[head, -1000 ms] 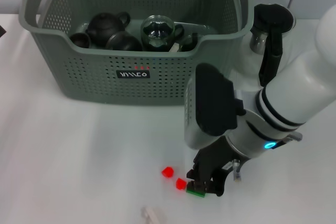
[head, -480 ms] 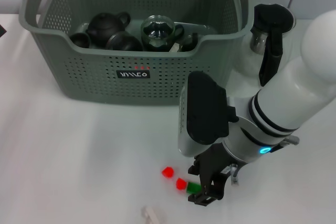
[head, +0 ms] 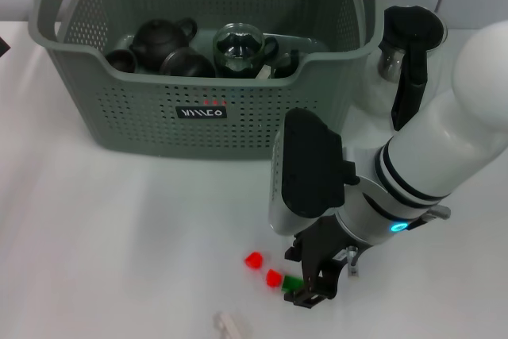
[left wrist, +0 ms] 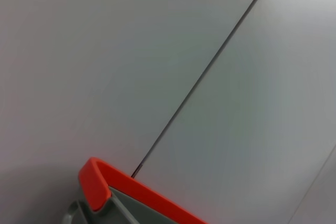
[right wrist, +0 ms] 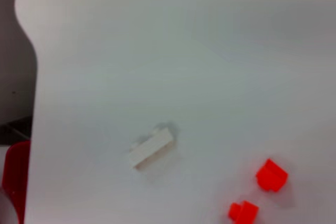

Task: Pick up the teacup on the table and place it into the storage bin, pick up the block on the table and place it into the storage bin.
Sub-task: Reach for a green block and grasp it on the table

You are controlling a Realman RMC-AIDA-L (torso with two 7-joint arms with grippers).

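1. Your left gripper isn't visible; its wrist view shows only the bin's orange clip (left wrist: 121,187).
2. Bin (head: 159,117) sits at the table's (head: 95,228) far side, teaware inside.
3. Red blocks (head: 253,260) lie near the front edge, green block (head: 292,283) beside them.
4. Right gripper (head: 311,290) sits low, fingers straddling the green block; you can't tell whether they grip it.

Your one marking: black label (head: 201,113) on bin (head: 143,129), white characters with red marks above, unreadable.
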